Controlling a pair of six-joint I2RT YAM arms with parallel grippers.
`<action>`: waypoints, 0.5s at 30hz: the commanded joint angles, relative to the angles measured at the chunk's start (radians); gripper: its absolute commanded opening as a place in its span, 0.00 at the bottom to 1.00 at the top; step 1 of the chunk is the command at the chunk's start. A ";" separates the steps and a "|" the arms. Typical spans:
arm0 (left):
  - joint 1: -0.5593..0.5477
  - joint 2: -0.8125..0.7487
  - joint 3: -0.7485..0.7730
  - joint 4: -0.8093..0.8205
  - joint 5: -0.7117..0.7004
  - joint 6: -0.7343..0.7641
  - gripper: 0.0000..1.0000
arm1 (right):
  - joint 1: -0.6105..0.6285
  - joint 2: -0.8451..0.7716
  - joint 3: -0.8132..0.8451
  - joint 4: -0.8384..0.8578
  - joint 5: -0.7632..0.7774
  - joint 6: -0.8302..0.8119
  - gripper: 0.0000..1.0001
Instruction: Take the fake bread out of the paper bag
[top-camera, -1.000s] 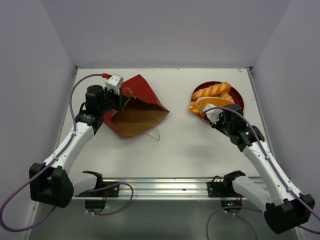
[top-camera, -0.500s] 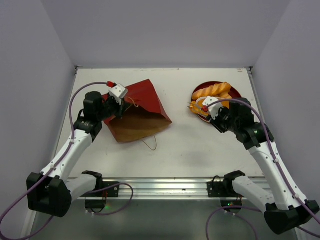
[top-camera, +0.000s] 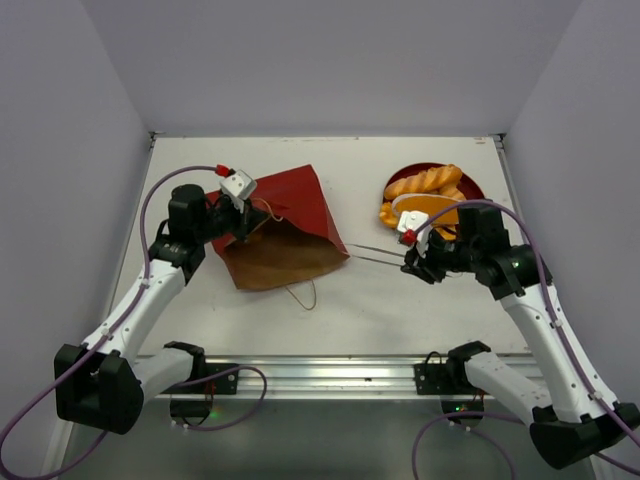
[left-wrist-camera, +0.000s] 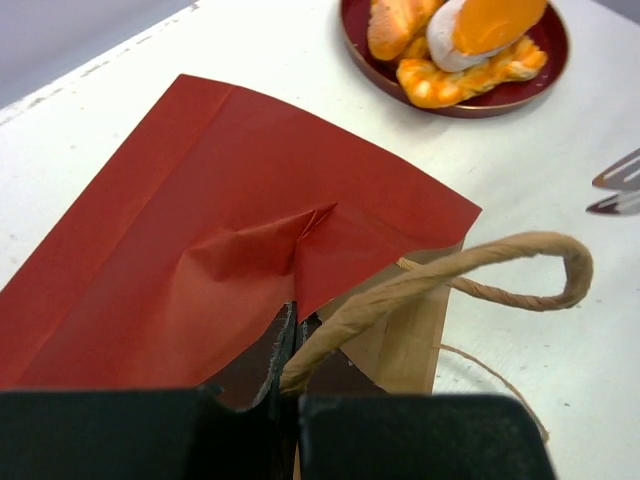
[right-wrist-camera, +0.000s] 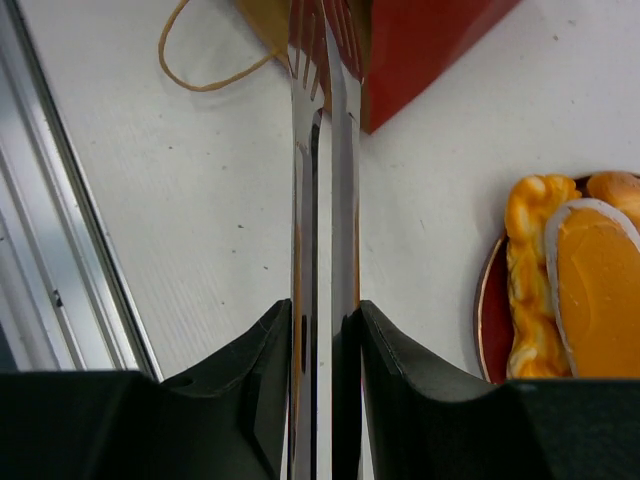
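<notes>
Jaws of the left gripper (left-wrist-camera: 290, 345) are pinched fully together on the top edge of the paper bag (left-wrist-camera: 210, 230), right where one twisted loop handle (left-wrist-camera: 480, 262) is rooted, lifting that side of the mouth off the bench (top-camera: 350, 300); jaws of the right gripper (right-wrist-camera: 325, 335) stand narrow, clamped on the two blades of metal tongs (right-wrist-camera: 325, 150) and squeezing them nearly parallel; the tong tips sit at the lip of the bag's mouth. The bag lies on its side on the left half of the bench, mouth turned toward the front edge of the bench, brown lining showing; no pastry shows in the visible part of the opening, and the deeper part is hidden. Several pieces of fake bread (top-camera: 425, 184) are piled on the red plate (top-camera: 478, 196) at the far right, well apart from the bag; much of the unloading looks done; whether anything is left inside cannot be told, though the tongs' aim suggests another reach in.
</notes>
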 joint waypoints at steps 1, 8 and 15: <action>-0.007 -0.009 -0.012 0.019 0.113 -0.079 0.00 | 0.021 -0.008 0.069 -0.070 -0.149 -0.082 0.35; -0.005 0.007 0.010 0.033 0.065 -0.166 0.00 | 0.211 0.031 0.074 -0.036 -0.028 -0.071 0.35; -0.007 0.070 0.060 0.106 0.025 -0.266 0.00 | 0.557 0.168 0.094 0.134 0.306 0.022 0.34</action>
